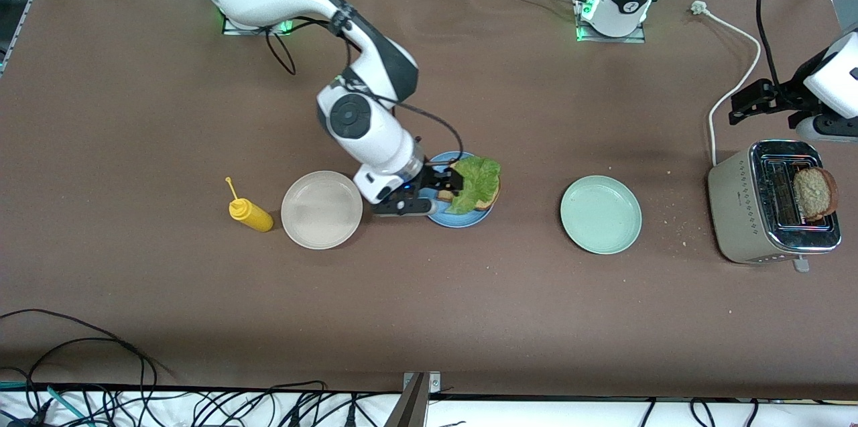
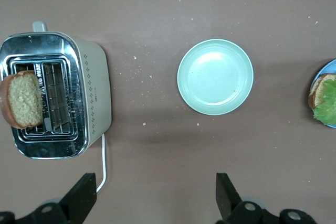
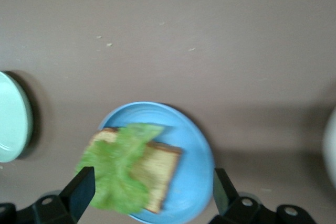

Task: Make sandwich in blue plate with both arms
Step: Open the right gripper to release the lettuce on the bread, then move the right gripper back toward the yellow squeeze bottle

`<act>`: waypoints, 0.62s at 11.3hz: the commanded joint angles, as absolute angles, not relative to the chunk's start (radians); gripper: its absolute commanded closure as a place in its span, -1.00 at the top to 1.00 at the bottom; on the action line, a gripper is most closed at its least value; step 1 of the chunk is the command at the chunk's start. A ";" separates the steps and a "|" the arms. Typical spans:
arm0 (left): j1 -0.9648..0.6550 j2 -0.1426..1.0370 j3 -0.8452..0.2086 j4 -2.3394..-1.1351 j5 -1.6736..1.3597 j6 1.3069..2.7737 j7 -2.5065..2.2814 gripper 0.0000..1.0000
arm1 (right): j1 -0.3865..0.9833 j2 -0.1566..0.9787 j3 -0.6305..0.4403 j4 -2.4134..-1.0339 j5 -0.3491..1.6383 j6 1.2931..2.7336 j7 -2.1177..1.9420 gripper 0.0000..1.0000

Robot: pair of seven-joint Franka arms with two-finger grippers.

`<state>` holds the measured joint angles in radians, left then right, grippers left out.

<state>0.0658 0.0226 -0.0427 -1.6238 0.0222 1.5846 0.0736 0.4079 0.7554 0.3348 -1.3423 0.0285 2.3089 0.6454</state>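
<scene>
The blue plate (image 1: 462, 219) lies mid-table with a toasted bread slice (image 3: 160, 174) on it. A ruffled green lettuce leaf (image 1: 477, 182) covers most of that slice, and nothing lies on top of the leaf. My right gripper (image 1: 439, 191) hangs low over the plate, open, its fingers apart on either side of the food (image 3: 152, 192) and holding nothing. Another bread slice (image 1: 814, 192) stands in a slot of the toaster (image 1: 737, 212). My left gripper (image 2: 155, 198) is open and empty over bare table beside the toaster, toward the robots' bases.
A mint-green plate (image 1: 600, 214) lies between the blue plate and the toaster. A beige plate (image 1: 322, 209) and a yellow squeeze bottle (image 1: 250, 212) sit toward the right arm's end. The toaster's white cable (image 1: 730, 88) runs toward the left arm's base.
</scene>
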 commanded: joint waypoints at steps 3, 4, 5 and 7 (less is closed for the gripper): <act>0.078 0.026 -0.052 -1.612 0.023 1.569 0.095 1.00 | 0.142 0.559 0.341 -1.379 0.057 1.909 0.125 1.00; 0.069 0.026 -0.055 -1.612 0.017 1.569 0.089 1.00 | 0.083 0.533 0.339 -1.378 0.096 1.843 0.012 1.00; 0.068 0.026 -0.058 -1.612 -0.020 1.569 0.081 1.00 | 0.019 0.513 0.337 -1.378 0.159 1.783 -0.106 1.00; 0.067 0.026 -0.060 -1.614 -0.038 1.566 0.078 1.00 | -0.093 0.491 0.337 -1.378 0.216 1.695 -0.333 1.00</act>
<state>0.0678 0.0231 -0.0578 -1.6238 -0.0073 1.5843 0.0762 0.0197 0.5371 0.3248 -1.3433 0.1461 1.7779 -0.1047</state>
